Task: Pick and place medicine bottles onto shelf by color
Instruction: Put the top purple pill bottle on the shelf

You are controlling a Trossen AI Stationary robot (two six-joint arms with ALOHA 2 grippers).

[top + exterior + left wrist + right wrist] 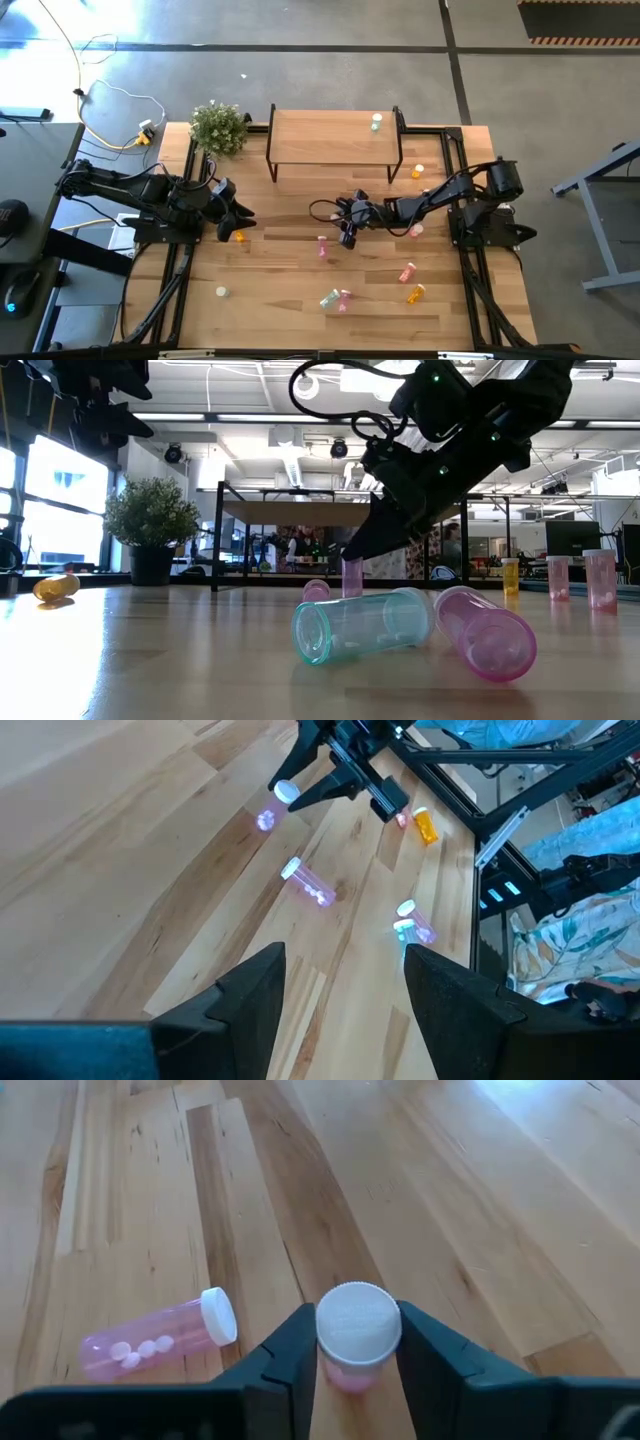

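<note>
My right gripper [347, 237] is near the table's middle, shut on a small pink bottle with a white cap [358, 1330], which also shows in the low view [352, 575]. A second pink bottle [150, 1345] lies on its side close by. More bottles lie toward the near edge: green [360, 625], pink [488, 632], pale red [407, 272] and orange [416, 294]. The shelf [335, 140] stands at the far side with one green bottle [376, 122] on it. My left gripper [240, 222] waits open at the left, beside an orange bottle [240, 237]. My right gripper pinches the pink bottle between its two fingers [290, 1355], at its top end by the white cap [358, 1320]. The fingers slant down from the table's right side. The bottle stands upright, its foot at the table top [352, 592].
A potted plant [218, 127] stands at the shelf's left end. An orange bottle [417, 172] and a pink one [416, 230] stand near the right arm. A small white-capped bottle [221, 292] stands near the left front. Black frame rails run along both table sides.
</note>
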